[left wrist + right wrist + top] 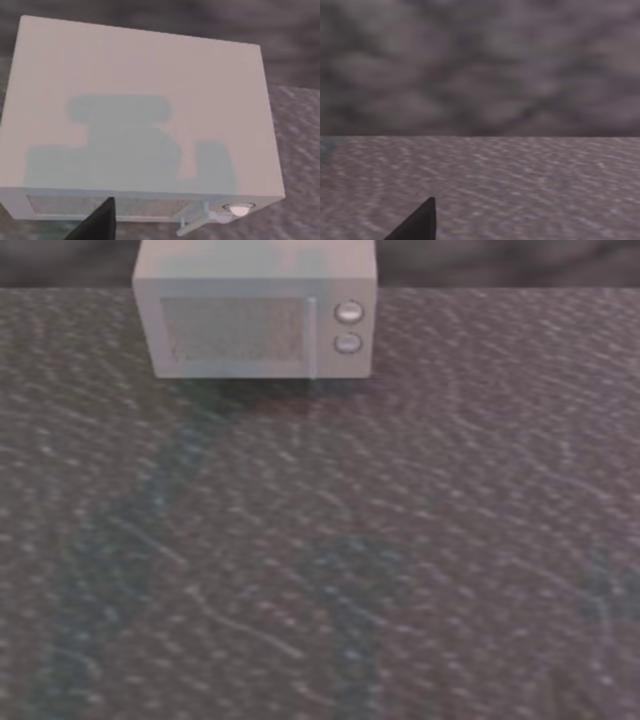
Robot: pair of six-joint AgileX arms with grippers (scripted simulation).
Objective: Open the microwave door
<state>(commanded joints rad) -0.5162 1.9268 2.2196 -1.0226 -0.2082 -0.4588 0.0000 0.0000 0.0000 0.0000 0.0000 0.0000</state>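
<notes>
the microwave [255, 308] stands at the far edge of the table [400, 540], a little left of the middle in the top view, with its front facing the camera. the microwave door [235, 330] lies flat against the front, its greyish mesh window filling most of the panel and the thin pale handle strip [312, 332] running upright along its right edge. just right of the handle sits the narrow panel with the two round silver knobs [349, 326], one above the other. no gap shows between the door and the body, so the door looks closed.

neither arm itself shows in the top view; only soft shadows fall across the dark, mottled tabletop.

the left wrist view looks down on the microwave's flat beige top [145, 100], where a blocky shadow lies. the front edge with the mesh window, the handle and one knob shows along the near side. one dark fingertip [100, 222] of the left gripper pokes into that view, just in front of the door; whether the claw is apart or together cannot be told.

the right wrist view shows bare table and a blurred backdrop, with one dark fingertip [420, 222] of the right gripper at the edge, away from the microwave; its claw state cannot be told either.
</notes>
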